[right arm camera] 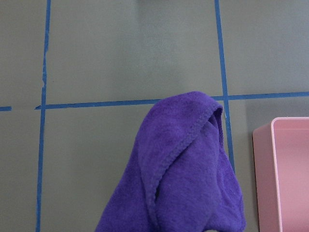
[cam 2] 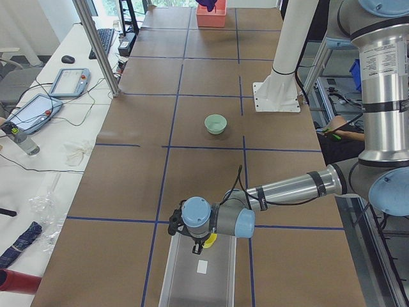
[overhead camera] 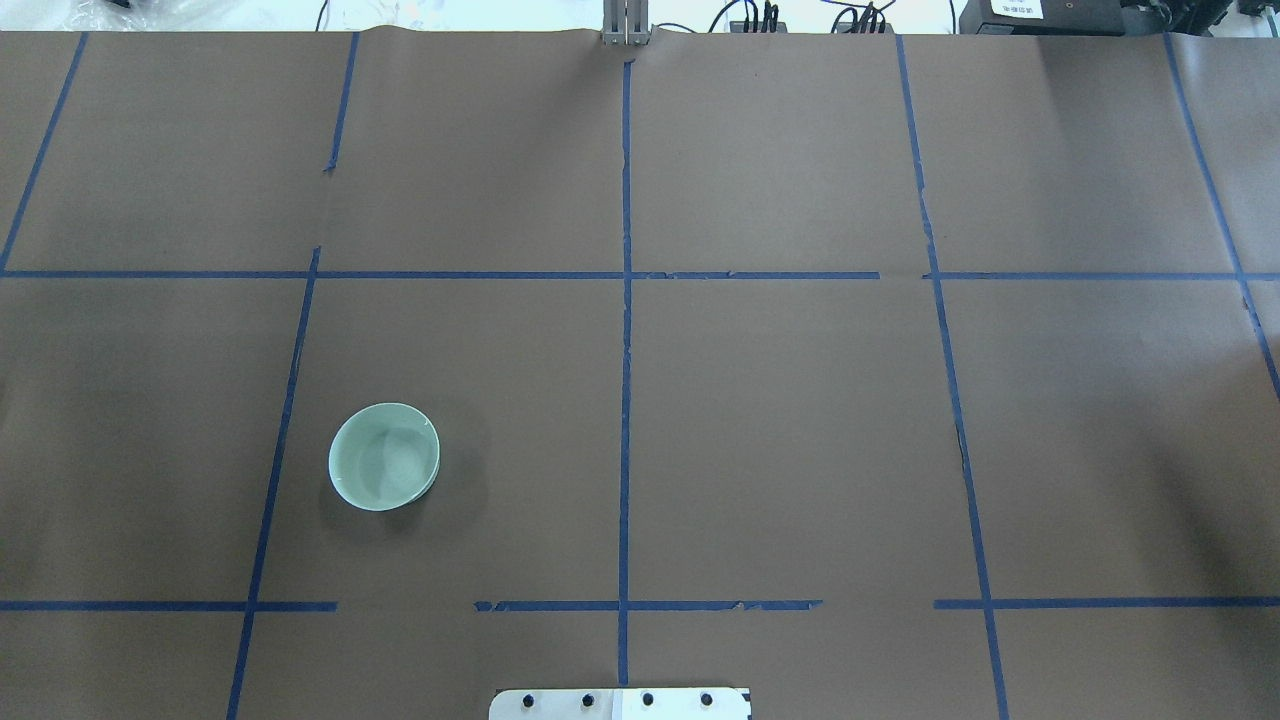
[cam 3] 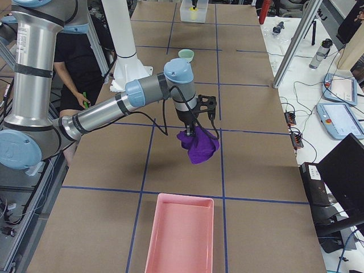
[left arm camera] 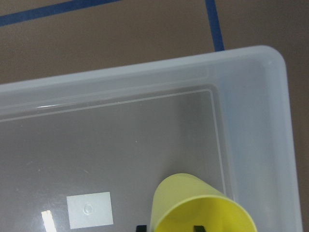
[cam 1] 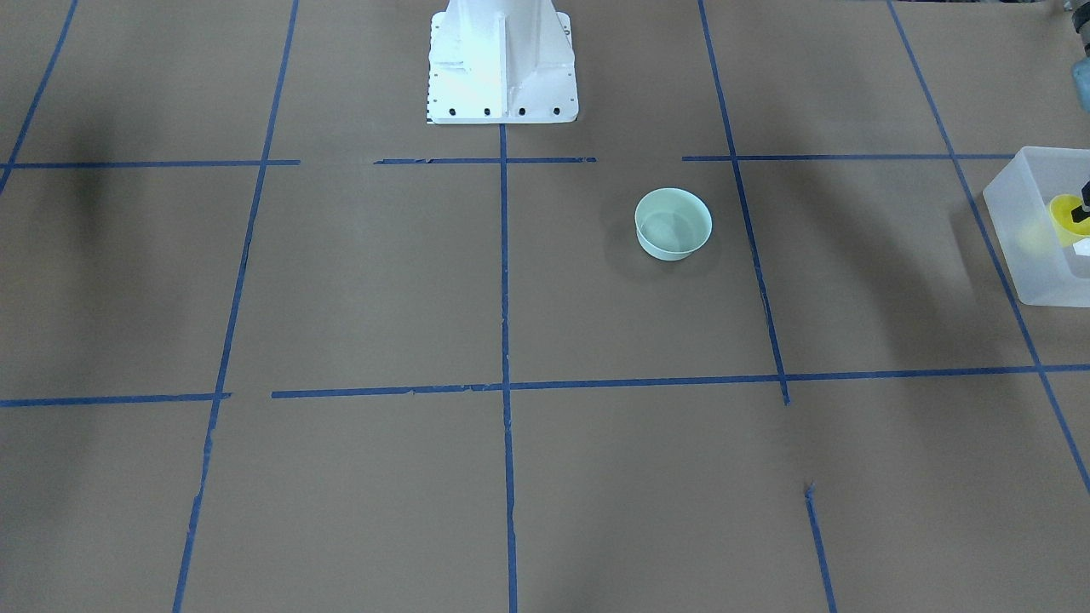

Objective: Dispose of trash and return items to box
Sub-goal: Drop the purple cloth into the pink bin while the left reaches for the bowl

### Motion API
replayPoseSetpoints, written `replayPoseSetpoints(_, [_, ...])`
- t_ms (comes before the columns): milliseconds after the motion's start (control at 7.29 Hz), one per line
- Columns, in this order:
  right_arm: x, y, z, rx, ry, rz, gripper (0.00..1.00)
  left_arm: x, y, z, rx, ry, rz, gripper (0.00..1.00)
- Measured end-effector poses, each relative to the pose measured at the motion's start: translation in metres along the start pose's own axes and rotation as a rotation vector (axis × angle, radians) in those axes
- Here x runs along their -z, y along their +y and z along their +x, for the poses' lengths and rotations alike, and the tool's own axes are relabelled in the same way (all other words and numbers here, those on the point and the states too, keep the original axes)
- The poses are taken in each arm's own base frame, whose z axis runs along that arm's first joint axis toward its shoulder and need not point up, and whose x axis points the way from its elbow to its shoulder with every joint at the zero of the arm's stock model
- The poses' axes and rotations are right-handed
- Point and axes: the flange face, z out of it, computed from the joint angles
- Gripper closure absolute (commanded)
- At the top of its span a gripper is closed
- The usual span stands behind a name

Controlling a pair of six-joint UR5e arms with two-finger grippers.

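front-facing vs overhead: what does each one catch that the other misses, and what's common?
Only front-facing: the clear bin at its right edge, with the yellow cup showing within its walls.

Only overhead: cables and black gear past the table's far edge.

Both: the green bowl standing upright and alone on the brown cover, the blue tape grid, and the white base plate of the robot's mount.

A pale green bowl (overhead camera: 384, 456) sits alone on the brown table (overhead camera: 800, 420), which has blue tape lines (overhead camera: 625, 330).
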Motion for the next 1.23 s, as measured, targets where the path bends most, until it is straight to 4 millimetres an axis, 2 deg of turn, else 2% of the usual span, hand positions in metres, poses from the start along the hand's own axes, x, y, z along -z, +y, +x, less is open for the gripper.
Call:
replayPoseSetpoints(137, [0.000,0.000,0.001,-0.001,0.000,0.000,1.00,0.013,-0.005,0.011,-0.023,-0.006,0.025,0.01])
replayPoseSetpoints(411, [-0.001,-0.001,0.002,-0.004,0.001,-0.002,1.00,0.056,-0.016,0.042,-0.080,-0.084,0.094,0.01])
replayPoseSetpoints(549, [-0.001,-0.001,0.004,0.006,0.003,-0.002,1.00,0.082,-0.022,0.054,-0.076,-0.130,0.119,0.01])
replayPoseSetpoints(686, [-0.001,-0.002,0.013,0.033,0.008,0.001,1.00,0.118,-0.033,0.074,-0.035,-0.158,0.158,0.01])
replayPoseSetpoints(960, [-0.006,-0.008,0.058,0.098,0.036,0.000,1.00,0.176,-0.052,0.128,0.032,-0.156,0.264,0.00])
replayPoseSetpoints(1097, [-0.009,-0.010,0.081,0.132,0.064,-0.003,1.00,0.188,-0.062,0.151,0.037,-0.140,0.296,0.00])
replayPoseSetpoints(1234, [-0.012,-0.010,0.101,0.166,0.102,-0.011,1.00,0.186,-0.074,0.177,0.056,-0.109,0.311,0.00])
